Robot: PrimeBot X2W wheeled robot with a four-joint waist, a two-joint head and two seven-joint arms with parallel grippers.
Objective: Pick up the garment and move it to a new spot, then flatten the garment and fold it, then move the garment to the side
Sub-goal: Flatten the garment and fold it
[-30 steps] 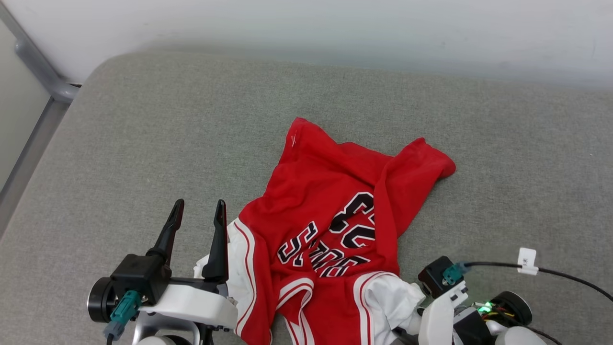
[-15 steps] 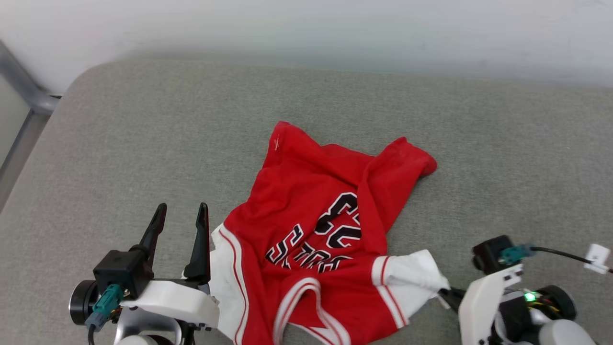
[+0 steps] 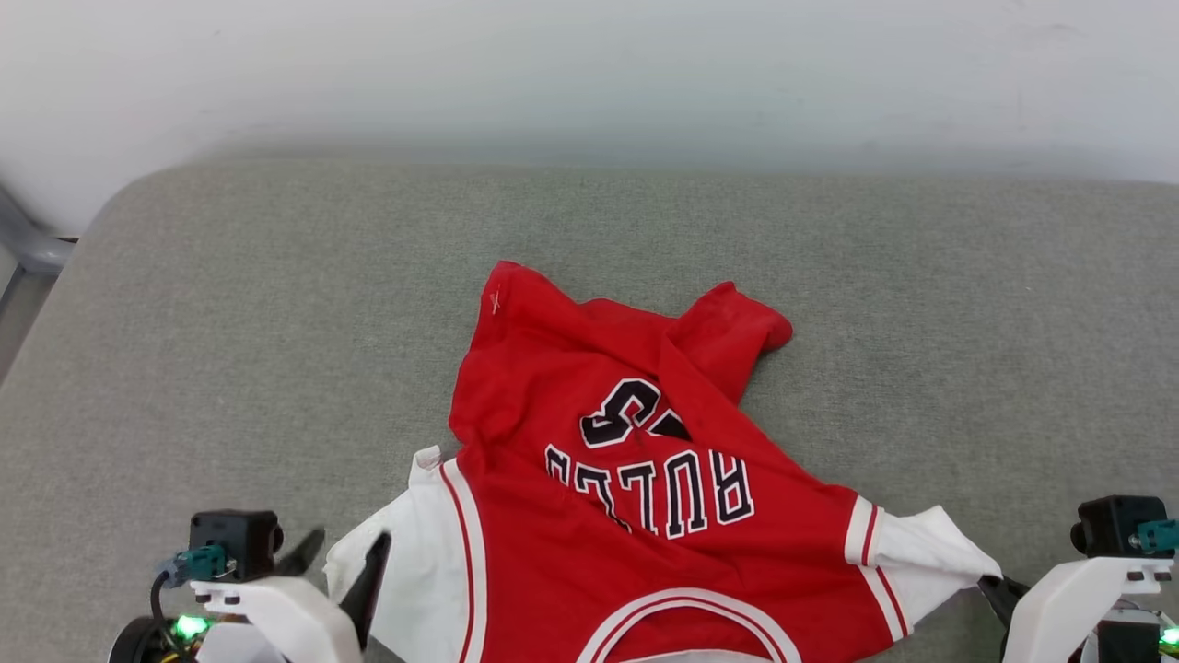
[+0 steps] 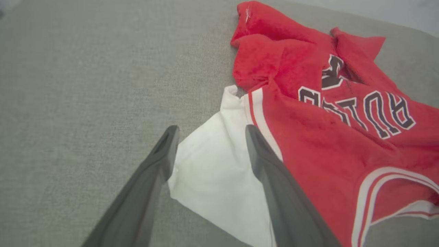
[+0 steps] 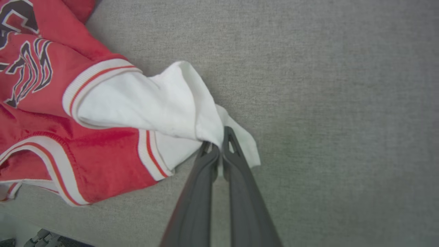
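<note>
**Head view.** The garment (image 3: 645, 516) lies front-up on the grey cushion (image 3: 276, 322), across the centre and lower centre of the frame. Its collar (image 3: 686, 612) is at the bottom edge and its hem is toward the upper centre, so the lettering (image 3: 649, 483) reads inverted. The shoulder line runs left to right along the bottom of the frame. It ends in one white sleeve (image 3: 405, 562) at lower left and a second white sleeve (image 3: 921, 552) at lower right. The left gripper (image 3: 336, 564) stands at the outer edge of the lower-left sleeve. The right gripper (image 3: 995, 587) meets the tip of the lower-right sleeve.

**Left wrist view.** The fingers of the left gripper (image 4: 211, 130) are spread wide and hold nothing. The white sleeve (image 4: 212, 171) lies between and just beyond them at frame centre, and the red body extends to the right. Whether the fingertips touch the cloth cannot be told.

**Right wrist view.** The fingers of the right gripper (image 5: 217, 140) are pressed together on the bunched tip of the white sleeve (image 5: 144, 106) at frame centre. The cloth runs from there toward the left edge.

**Reading.** One sleeve is secured and the other is free. The coming move probably turns on the left arm, the nearer to the free sleeve. If it closes on the cloth lying between its fingers, the shoulder line can be carried or drawn taut between both arms.
</note>
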